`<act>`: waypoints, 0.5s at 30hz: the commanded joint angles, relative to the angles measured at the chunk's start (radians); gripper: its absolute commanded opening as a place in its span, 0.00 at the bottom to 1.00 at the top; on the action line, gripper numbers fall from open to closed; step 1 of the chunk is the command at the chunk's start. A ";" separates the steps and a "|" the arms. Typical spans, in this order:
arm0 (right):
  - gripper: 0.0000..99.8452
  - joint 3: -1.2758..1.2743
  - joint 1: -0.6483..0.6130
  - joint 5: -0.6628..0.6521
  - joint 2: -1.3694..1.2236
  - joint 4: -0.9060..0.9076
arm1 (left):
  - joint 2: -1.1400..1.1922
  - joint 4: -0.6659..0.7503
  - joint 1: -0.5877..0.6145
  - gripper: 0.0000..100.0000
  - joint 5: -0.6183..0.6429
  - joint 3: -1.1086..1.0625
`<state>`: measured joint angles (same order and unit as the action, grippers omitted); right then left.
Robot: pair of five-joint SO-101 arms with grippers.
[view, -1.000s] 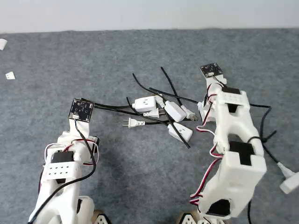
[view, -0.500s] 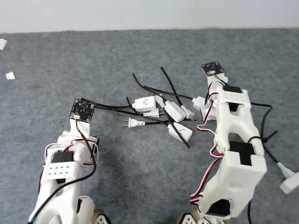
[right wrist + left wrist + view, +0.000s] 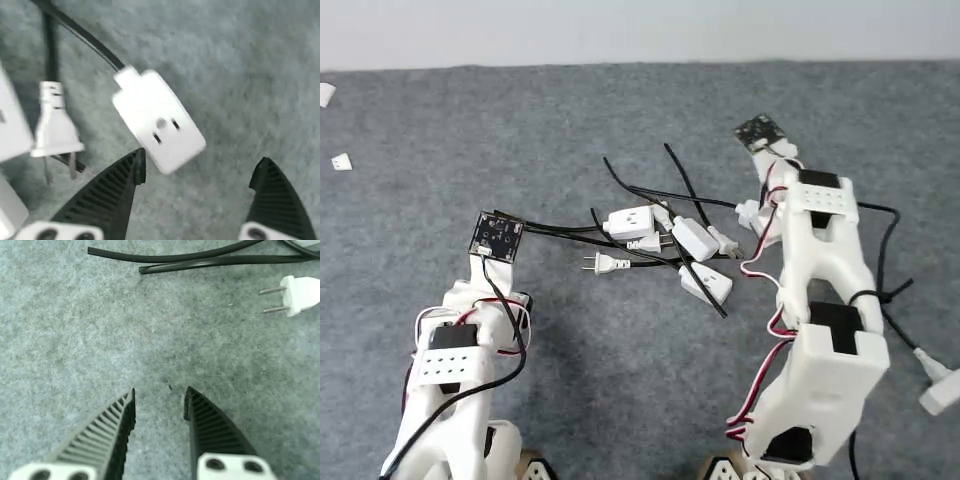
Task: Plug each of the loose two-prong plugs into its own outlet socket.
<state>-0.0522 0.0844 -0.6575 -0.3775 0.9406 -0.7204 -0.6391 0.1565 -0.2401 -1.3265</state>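
Desk (image 3: 440, 120) under a grey, felt-like cover, viewed from above, with two arms at its near edge.

Left tool (image 3: 160, 392): jaws a narrow gap apart and holding nothing, poised over bare cover at the left of the cluster. A loose white plug (image 3: 300, 292) lies just right of it and apart from it, its two prongs bare and pointing left.

Right tool (image 3: 200, 160): jaws wide apart and holding nothing, above a white socket block (image 3: 160, 120) on a black cord at the right of the cluster. The block faces up, and its two slots and round hole show open. A second plug (image 3: 55, 132) lies just beside this block, its prongs also bare.

Centre of desk: three more white socket blocks (image 3: 630, 222) lie near one another among crossing black cords (image 3: 650, 195). The left one lies face up with its slots open. Whether the other two hold anything cannot be told.
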 commanded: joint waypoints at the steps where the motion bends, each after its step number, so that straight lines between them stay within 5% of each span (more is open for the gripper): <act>1: 0.33 0.052 -0.028 -0.031 0.036 -0.051 | 0.003 0.035 -0.003 0.15 -0.011 0.053; 6: 0.28 0.058 -0.030 -0.029 -0.088 -0.108 | 0.003 0.038 -0.003 0.15 -0.011 0.053; 11: 0.02 0.112 -0.018 -0.029 -0.159 -0.116 | 0.003 0.077 -0.003 0.15 -0.011 0.039; 15: 0.01 0.204 0.001 0.011 -0.147 0.013 | 0.003 0.077 -0.003 0.15 -0.011 0.039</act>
<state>0.0491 0.0752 -0.6774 -0.5355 0.8807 -0.7204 -0.5915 0.1565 -0.2401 -1.3265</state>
